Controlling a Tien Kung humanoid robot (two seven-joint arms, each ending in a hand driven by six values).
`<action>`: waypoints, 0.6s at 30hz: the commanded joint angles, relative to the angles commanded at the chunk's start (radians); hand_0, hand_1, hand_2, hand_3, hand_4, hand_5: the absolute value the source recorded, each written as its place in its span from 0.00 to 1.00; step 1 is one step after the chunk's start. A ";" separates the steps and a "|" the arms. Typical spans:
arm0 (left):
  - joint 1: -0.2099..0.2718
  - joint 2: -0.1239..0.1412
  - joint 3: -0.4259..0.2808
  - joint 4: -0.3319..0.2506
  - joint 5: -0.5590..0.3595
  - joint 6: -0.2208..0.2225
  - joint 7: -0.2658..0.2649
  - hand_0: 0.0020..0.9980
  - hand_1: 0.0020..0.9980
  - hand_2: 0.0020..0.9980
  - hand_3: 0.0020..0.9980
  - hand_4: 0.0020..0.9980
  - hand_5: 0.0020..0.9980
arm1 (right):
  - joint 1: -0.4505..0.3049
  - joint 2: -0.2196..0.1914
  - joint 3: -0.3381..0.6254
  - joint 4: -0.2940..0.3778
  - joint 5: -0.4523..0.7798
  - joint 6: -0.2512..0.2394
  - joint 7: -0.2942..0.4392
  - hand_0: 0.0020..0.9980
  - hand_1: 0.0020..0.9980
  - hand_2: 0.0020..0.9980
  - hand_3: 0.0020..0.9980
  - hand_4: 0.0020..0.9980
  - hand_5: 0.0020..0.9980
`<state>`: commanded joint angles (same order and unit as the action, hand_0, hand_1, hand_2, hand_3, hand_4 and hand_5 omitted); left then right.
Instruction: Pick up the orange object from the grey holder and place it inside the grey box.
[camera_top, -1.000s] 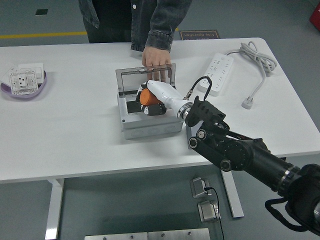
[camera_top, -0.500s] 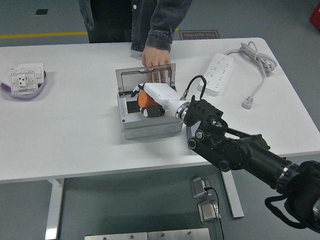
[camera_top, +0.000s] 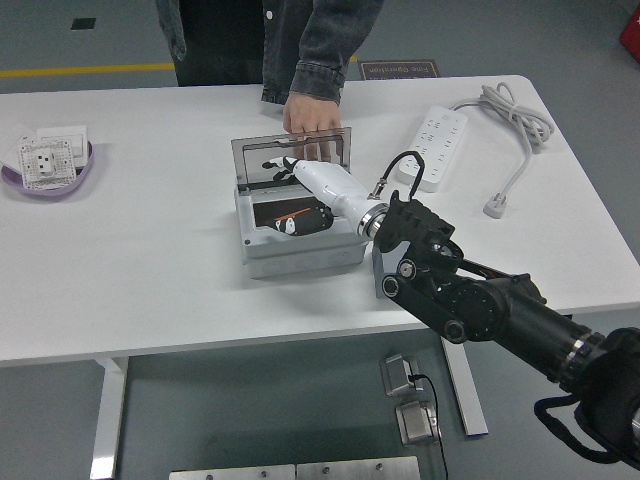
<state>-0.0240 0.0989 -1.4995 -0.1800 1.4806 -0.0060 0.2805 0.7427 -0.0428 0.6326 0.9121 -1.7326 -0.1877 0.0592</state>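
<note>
White counter (camera_top: 150, 250): one robot hand (camera_top: 300, 195) now spread, having released one orange object (camera_top: 293, 215) beneath it into one box (camera_top: 300, 250).

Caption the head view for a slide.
Robot's right hand reaches into the open grey box while a person's hand steadies its lid.

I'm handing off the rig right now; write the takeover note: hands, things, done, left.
Right hand: open, fingers spread over the open grey box, holding nothing.
Left hand: not in view.
Orange object: only a thin orange sliver shows inside the box, under the hand.
A person's hand rests on the box's clear lid, holding it up.
Done: object appears to be in the box.
Left: withdraw the hand.
</note>
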 joint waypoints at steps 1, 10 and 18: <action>0.001 -0.001 0.000 0.000 -0.002 0.000 0.000 0.69 0.68 0.69 0.80 0.74 0.39 | -0.008 -0.014 0.003 0.023 0.017 0.002 -0.002 0.75 0.71 0.74 0.86 0.88 0.26; 0.005 -0.003 -0.007 0.000 0.000 0.002 0.003 0.69 0.68 0.69 0.80 0.74 0.39 | 0.013 -0.098 0.048 0.173 0.086 0.031 -0.014 0.73 0.70 0.72 0.82 0.88 0.28; -0.004 0.003 -0.005 0.000 0.003 0.000 0.003 0.69 0.68 0.69 0.80 0.73 0.38 | 0.127 -0.095 0.067 0.042 0.094 0.052 0.006 0.73 0.69 0.71 0.82 0.88 0.27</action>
<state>-0.0280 0.1021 -1.5047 -0.1800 1.4835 -0.0057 0.2836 0.8694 -0.1378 0.7000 0.9542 -1.6383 -0.1354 0.0655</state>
